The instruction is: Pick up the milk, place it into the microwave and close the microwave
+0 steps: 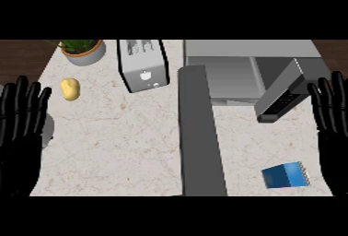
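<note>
Left hand (20, 133) and right hand (333, 124) idle at frame edges; milk (284, 175) on desk (122, 152).
Fingers of both straight, apart, pointing up, holding nothing. Blue milk carton lying lower right, near right hand, not touching. Microwave (231, 60) upper right, open, well apart from carton.

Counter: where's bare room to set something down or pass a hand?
Widest bare patch: left half of the counter, between the potato, toaster and the open microwave door. Smaller one right of the door, between microwave and milk. Crowded along the back by the plant.
</note>
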